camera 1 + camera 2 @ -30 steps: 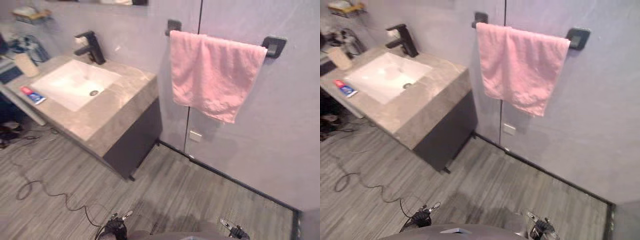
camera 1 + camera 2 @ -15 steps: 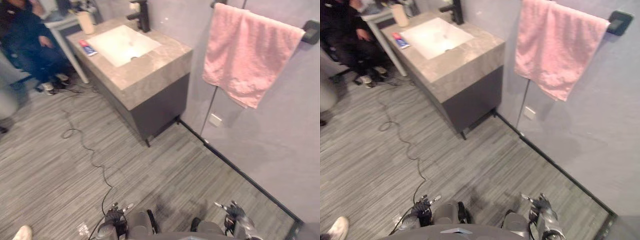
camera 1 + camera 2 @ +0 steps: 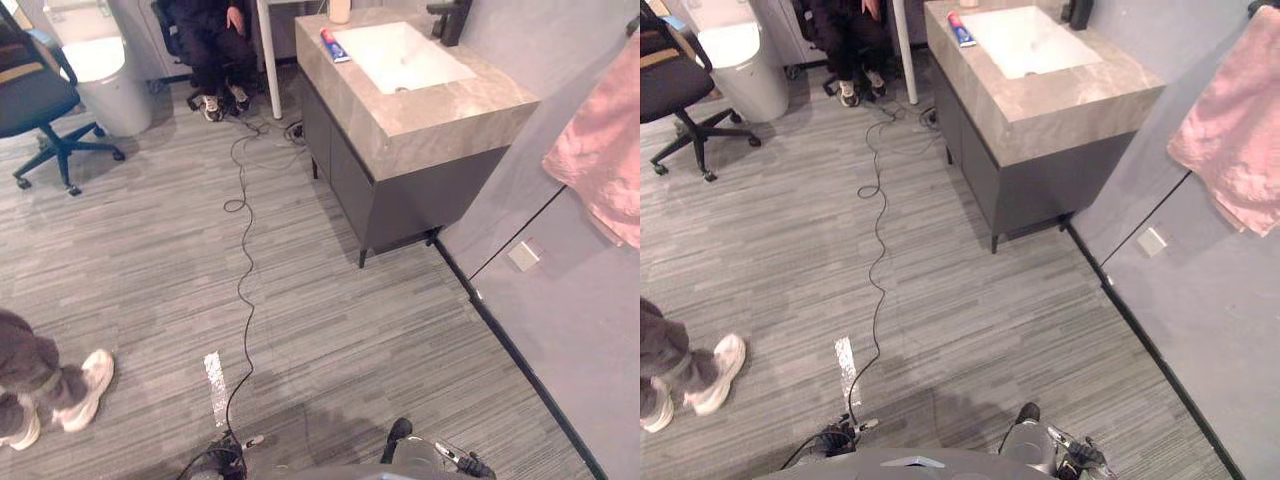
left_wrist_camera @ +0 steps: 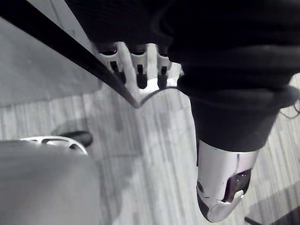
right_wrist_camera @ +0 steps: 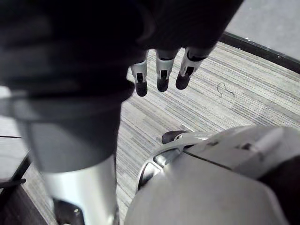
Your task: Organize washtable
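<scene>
Grey plank flooring fills most of the head camera's left eye view. The washtable (image 3: 425, 115), a stone-topped dark cabinet, stands at upper right against the wall. Its white sink (image 3: 405, 55) is set in the top, with a black faucet (image 3: 448, 15) at the far rim. A red-and-blue toothpaste tube (image 3: 334, 45) lies on the stone just beside the sink. A pink towel (image 3: 605, 160) hangs on the wall at the right edge. At upper left stand an office chair (image 3: 35, 95) and a white toilet (image 3: 100, 75); a seated person (image 3: 212, 40) in dark clothes is near the washtable's far end. Another person's white shoes (image 3: 85, 388) show at the left edge, and a pale tape strip (image 3: 215, 385) marks the floor. The left hand (image 3: 228, 455) and right hand (image 3: 455, 462) hang low at the bottom edge, well apart from the washtable.

Left wrist view: the fingers (image 4: 139, 70) are straight and spread, the thumb (image 4: 220, 183) apart, nothing held, floor beyond.

Right wrist view: the fingers (image 5: 161, 75) are relaxed and empty, the thumb (image 5: 79, 187) apart, over floor.
</scene>
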